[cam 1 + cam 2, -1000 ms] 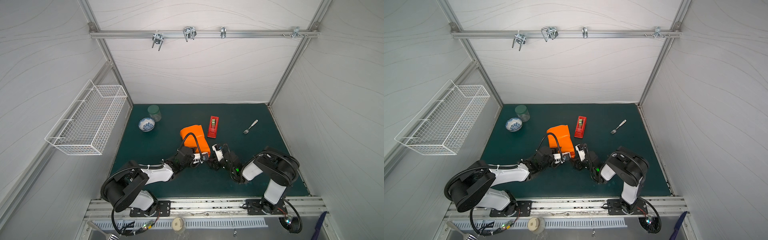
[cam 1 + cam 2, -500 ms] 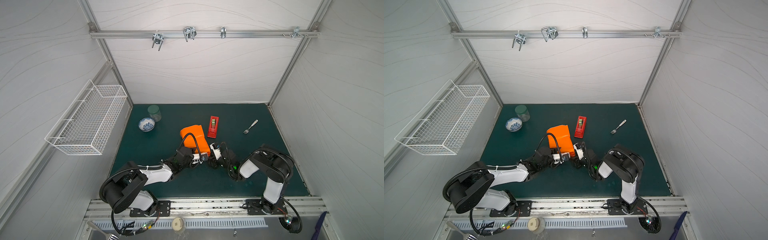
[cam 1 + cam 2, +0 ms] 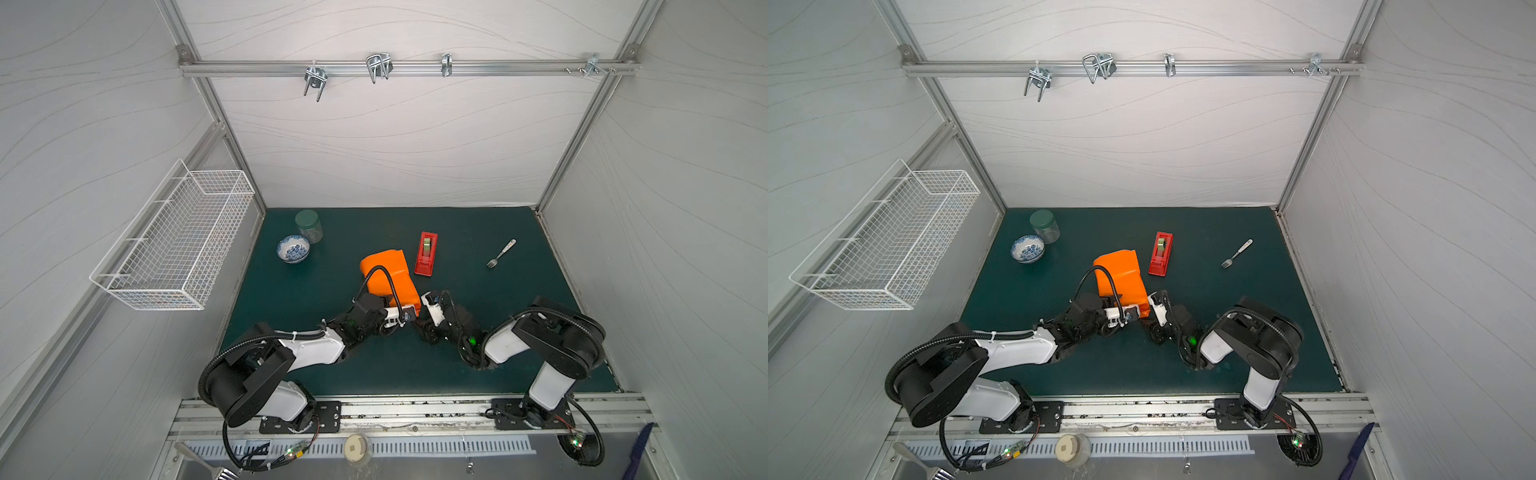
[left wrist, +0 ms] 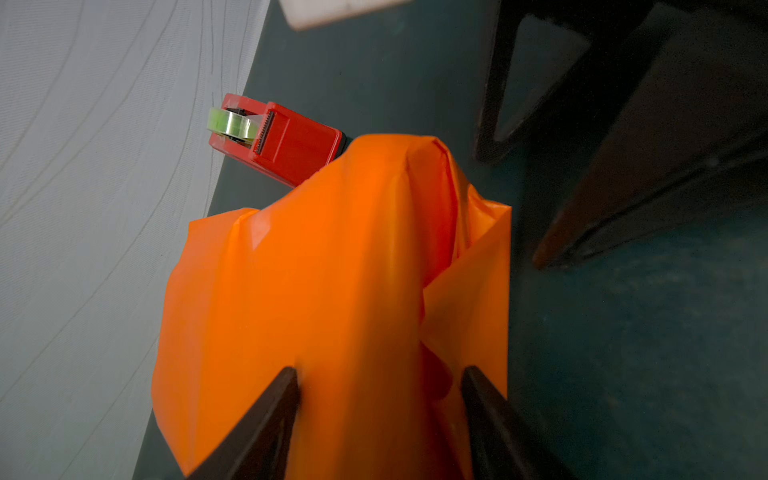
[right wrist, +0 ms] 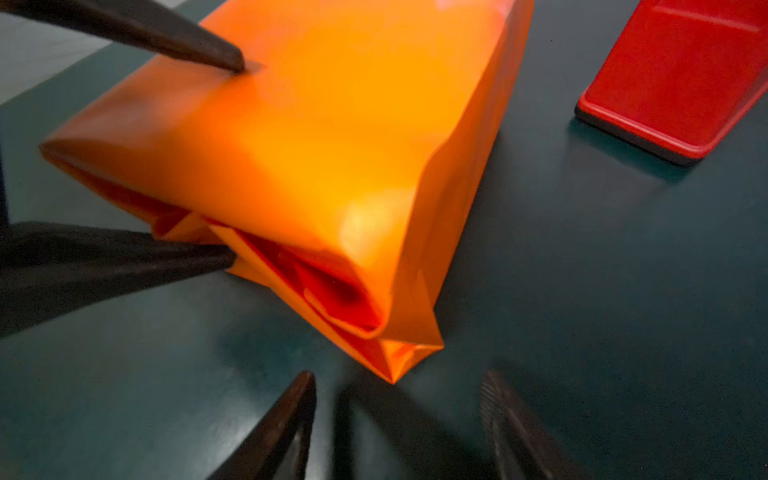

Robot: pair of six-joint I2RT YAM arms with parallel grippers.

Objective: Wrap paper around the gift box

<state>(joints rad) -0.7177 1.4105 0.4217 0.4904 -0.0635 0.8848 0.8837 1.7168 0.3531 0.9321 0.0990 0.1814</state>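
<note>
Right wrist view: thin glossy orange paper (image 5: 311,137), folded around an unseen gift box, lies near the middle of the dark green table (image 5: 582,291), beside a red plastic tape dispenser (image 5: 673,83). The left gripper (image 5: 236,162) pinches its open end; the right gripper (image 5: 399,376) is spread and empty. The paper looks light, slippery and easily creased, so the pointed folded corner is probably the best hold.

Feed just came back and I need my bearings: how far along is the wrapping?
Done: the paper is folded over the top and sides; the gift box is out of sight, presumably inside. In hand: the left gripper pinches the paper near one end, and the right gripper is open at the loose corner. To do: the end flaps gape, no tape shows, and the tape dispenser sits untouched.
</note>
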